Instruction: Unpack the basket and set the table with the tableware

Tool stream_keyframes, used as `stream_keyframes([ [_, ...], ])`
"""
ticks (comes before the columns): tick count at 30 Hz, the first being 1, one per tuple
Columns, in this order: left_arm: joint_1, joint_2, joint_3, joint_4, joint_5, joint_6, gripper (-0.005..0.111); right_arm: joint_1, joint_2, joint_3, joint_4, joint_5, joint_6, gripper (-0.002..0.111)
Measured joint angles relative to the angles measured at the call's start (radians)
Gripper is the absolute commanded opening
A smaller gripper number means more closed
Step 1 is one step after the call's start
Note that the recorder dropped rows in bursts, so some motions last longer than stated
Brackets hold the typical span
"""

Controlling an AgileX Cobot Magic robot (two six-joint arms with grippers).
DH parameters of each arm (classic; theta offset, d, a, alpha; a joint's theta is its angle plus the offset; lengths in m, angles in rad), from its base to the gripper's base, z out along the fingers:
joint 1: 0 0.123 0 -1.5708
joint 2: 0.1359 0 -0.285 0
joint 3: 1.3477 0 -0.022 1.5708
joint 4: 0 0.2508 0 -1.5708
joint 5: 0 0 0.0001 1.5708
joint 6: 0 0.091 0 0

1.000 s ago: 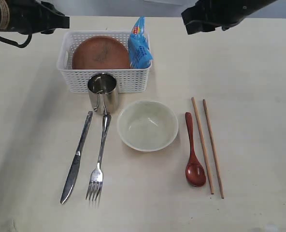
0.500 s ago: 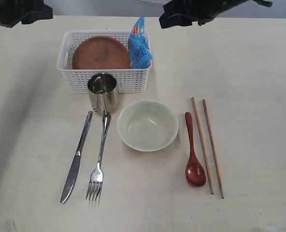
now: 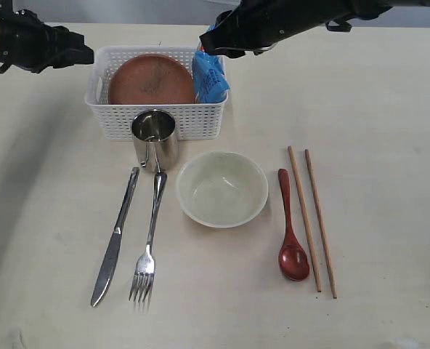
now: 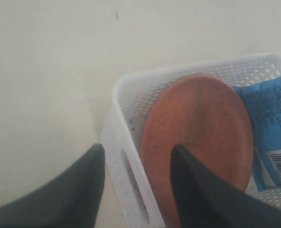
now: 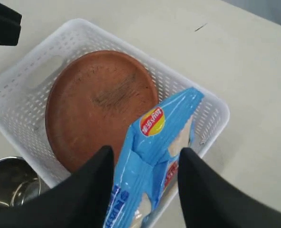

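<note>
While both grippers are kept spread with nothing grasped, a pale beige table [image 3: 389, 109] with a plain matte top is seen filling nearly the whole exterior view, and only a grey strip of the room is shown beyond its far edge. A white perforated basket [image 3: 157, 122] is set on the far part of the table; a reddish-brown round plate [image 3: 151, 80] is propped inside it, and a blue chip bag [image 3: 211, 76] is stood upright at its right end. The left gripper [image 4: 136, 152] is held with its fingers on either side of the basket's left end wall, though contact cannot be made out. The right gripper [image 5: 146, 151] is poised over the top of the chip bag; whether the bag is touched cannot be told. Just in front of the basket a steel cup [image 3: 155, 138] is stood, and a cream bowl [image 3: 221, 189] is placed nearer still. A knife [image 3: 113, 240] and a fork [image 3: 149, 240] are laid side by side left of the bowl, a dark red spoon [image 3: 289, 225] and two chopsticks [image 3: 304, 218] to its right
</note>
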Motion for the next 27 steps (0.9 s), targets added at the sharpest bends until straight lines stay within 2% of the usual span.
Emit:
stream_keyframes([
  [8, 0.000, 0.005, -0.001, -0.004, 0.010, 0.006, 0.042, 0.000, 0.019, 0.000, 0.000, -0.004, 0.000, 0.042],
  [14, 0.000, 0.074, -0.001, -0.158, 0.013, 0.126, 0.040, 0.000, 0.019, 0.000, 0.000, -0.006, 0.000, 0.042],
  [16, 0.000, 0.100, -0.001, -0.222, 0.004, 0.188, 0.035, 0.000, 0.019, 0.000, 0.000, -0.006, 0.000, 0.042],
  [22, 0.000, 0.123, -0.002, -0.341, -0.043, 0.284, 0.000, 0.000, 0.019, 0.000, 0.000, -0.006, 0.000, 0.042],
  [27, 0.000, 0.147, -0.024, -0.384, -0.054, 0.289, 0.000, 0.000, 0.019, 0.000, 0.000, -0.006, 0.000, 0.042],
])
